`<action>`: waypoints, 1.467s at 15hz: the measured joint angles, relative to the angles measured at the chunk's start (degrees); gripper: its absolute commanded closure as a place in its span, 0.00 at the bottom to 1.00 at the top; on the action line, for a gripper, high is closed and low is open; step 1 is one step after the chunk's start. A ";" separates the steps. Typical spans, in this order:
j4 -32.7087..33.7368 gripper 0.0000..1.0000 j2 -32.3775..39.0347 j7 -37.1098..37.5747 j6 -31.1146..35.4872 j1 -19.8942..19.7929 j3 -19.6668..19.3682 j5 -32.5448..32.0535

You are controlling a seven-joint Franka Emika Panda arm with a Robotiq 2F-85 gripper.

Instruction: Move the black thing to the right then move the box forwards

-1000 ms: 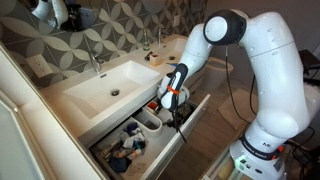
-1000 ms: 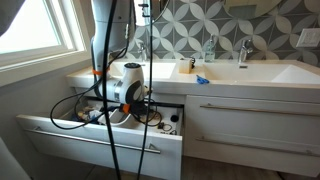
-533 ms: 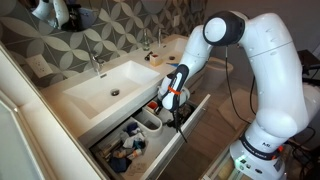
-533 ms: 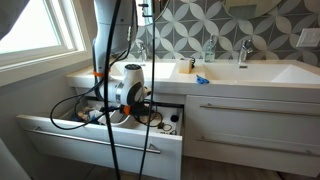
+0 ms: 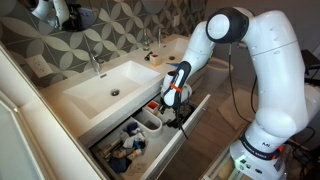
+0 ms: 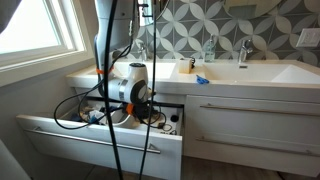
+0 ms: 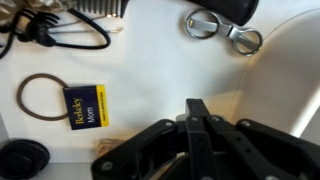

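Wrist view looking down into an open white drawer (image 5: 196,114) under a bathroom sink. The robot's black two-finger gripper (image 7: 197,110) hangs above the drawer floor. Its fingers are pressed together with nothing between them.

The round black disc-shaped thing (image 7: 20,160) lies far to the gripper's left, at the edge of the wrist view. The small dark blue cardboard box with a yellow stripe (image 7: 85,105) lies between the disc and the fingertips. It touches a brown elastic hair tie loop (image 7: 38,96).

Risks, as judgement: a sideways sweep toward the disc would likely meet the box first and shove it off course. Pushing the box could drag the hair tie along. A black hair tie beyond the box and metal-handled scissors (image 7: 220,26) ahead of the gripper could catch the clenched fingers in this crowded drawer.
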 measured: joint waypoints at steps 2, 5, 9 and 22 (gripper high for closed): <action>-0.86 1.00 -1.39 0.00 -0.06 0.60 -1.77 0.00; -1.56 1.00 -2.75 -0.24 0.47 0.25 -2.74 -0.01; -1.70 1.00 -2.94 -0.67 4.57 -0.52 -2.99 -0.07; -0.40 1.00 2.10 -0.76 15.04 -9.59 4.70 -7.23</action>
